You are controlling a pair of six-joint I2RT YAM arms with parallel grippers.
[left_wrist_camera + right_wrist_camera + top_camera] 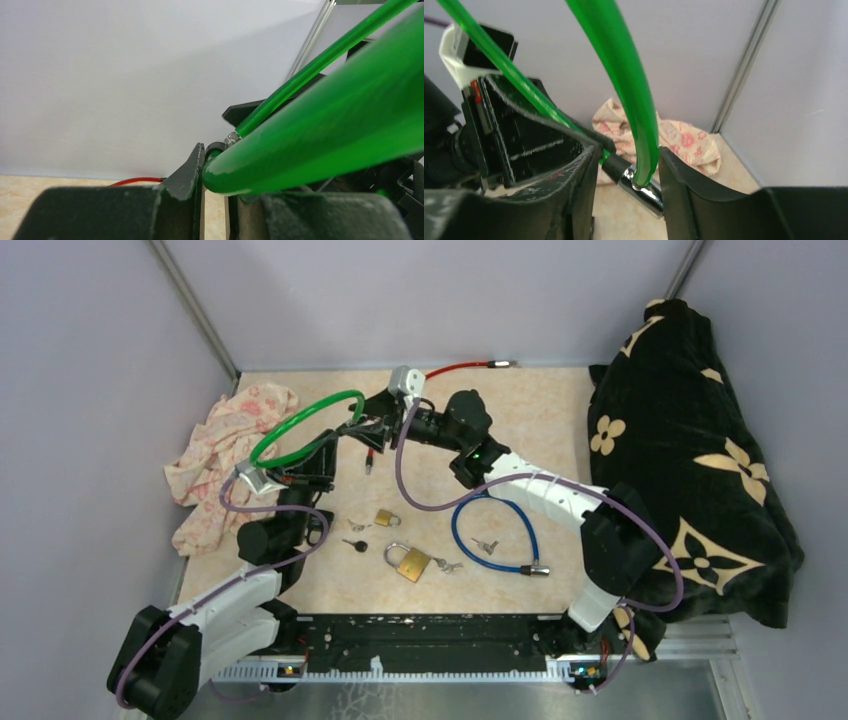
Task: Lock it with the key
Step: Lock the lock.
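Right gripper [629,152], jaws apart, straddles the chrome barrel [644,192] of the green cable lock [619,75], its long axis crossing the gap obliquely; left gripper [214,170] clamps the lock.

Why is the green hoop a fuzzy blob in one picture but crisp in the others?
Left wrist: the green cable lies almost against the lens, so it smears out of focus. Right wrist: it stands farther off and reads sharp, with a glint on its metal end; the floral cloth behind is softer. Top external: even light, everything in focus.
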